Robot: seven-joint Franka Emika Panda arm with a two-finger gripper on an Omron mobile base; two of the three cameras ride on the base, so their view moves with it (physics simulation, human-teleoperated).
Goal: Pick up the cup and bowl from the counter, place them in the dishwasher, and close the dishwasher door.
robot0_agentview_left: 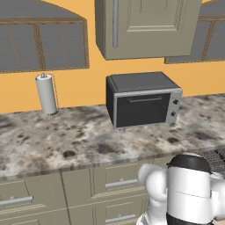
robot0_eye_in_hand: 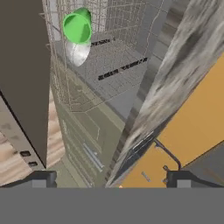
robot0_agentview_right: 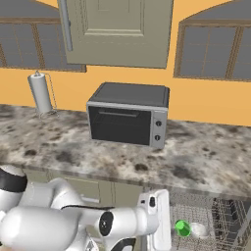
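The green cup and the pale grey bowl lie side by side in the dishwasher's grey wire rack. In the right base view the cup and bowl sit in the pulled-out rack under the mottled counter. The dishwasher door hangs open as a flat brown panel on the left of the hand view. My gripper is open and holds nothing; its fingertips stand far apart. It hovers beside the door, apart from the dishes. My white hand is just left of the rack.
A black-and-silver toaster oven stands at the back of the counter, with a paper towel roll to its left. Taupe drawers with silver handles run below. Wall cabinets hang overhead. A corner of the rack shows at the right.
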